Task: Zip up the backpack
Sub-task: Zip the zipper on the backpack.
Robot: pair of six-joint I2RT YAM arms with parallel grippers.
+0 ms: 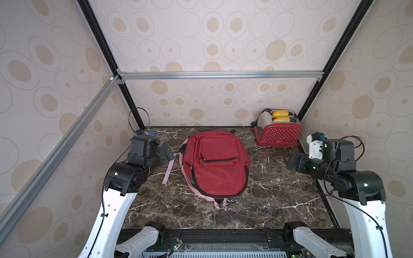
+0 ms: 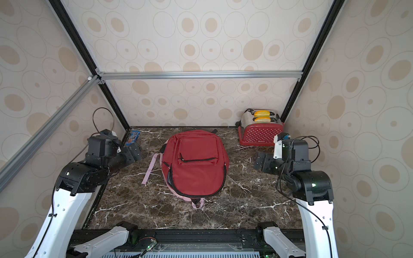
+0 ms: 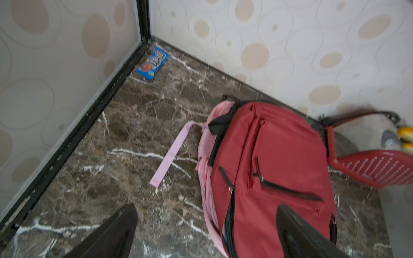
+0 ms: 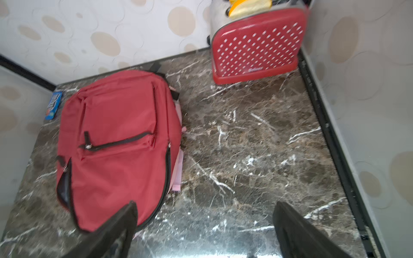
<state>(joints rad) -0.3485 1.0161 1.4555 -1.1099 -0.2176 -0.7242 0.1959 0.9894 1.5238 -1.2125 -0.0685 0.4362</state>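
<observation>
I read the backpack (image 1: pixel 214 163) as matt red woven cloth, with black zipper tape (image 1: pixel 220 159) and a pink webbing strap (image 1: pixel 168 170) that has a slight sheen. The table (image 1: pixel 279 196) looks like polished dark-brown marble with white veins. It's glossy, and I get glare at its near edge in the right wrist view. On the toaster (image 1: pixel 278 134), the red dotted side panel is glossy and the top is brushed metal. The candy packet (image 3: pixel 152 63) is shiny blue plastic film. The walls (image 1: pixel 201 44) are matt patterned wallpaper, the circles lightly embossed. The frame rail (image 1: pixel 221 74) is bare satin aluminium and the corner posts (image 1: pixel 98 38) are black. The left tool (image 1: pixel 167 153) and right tool (image 1: pixel 290 160) look like matt black plastic; the arm links (image 1: pixel 114 214) are smooth white plastic.
</observation>
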